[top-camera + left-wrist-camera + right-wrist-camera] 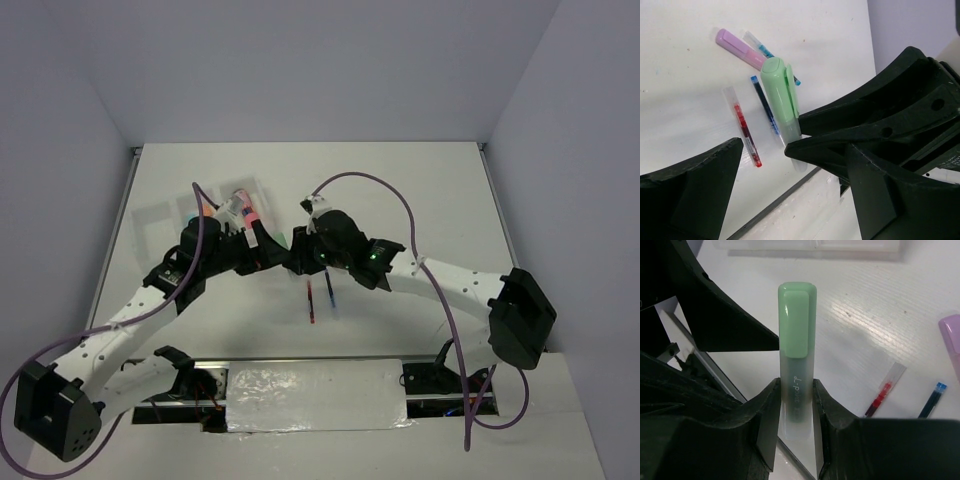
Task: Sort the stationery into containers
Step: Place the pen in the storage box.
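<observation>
Item: pale green plastic highlighter (796,320), apparently held clear of the table.
Holder: right gripper (796,390), pinching its clear barrel end.
Other: left gripper (790,170), spread, close alongside.
Handling: judged light, rigid and slick; take it mid-barrel.

Our white table (440,200) and its walls (300,60)
We see pale grey walls on three sides, and a shiny, crinkly sheet (315,395) lying at the table's near edge.
</observation>
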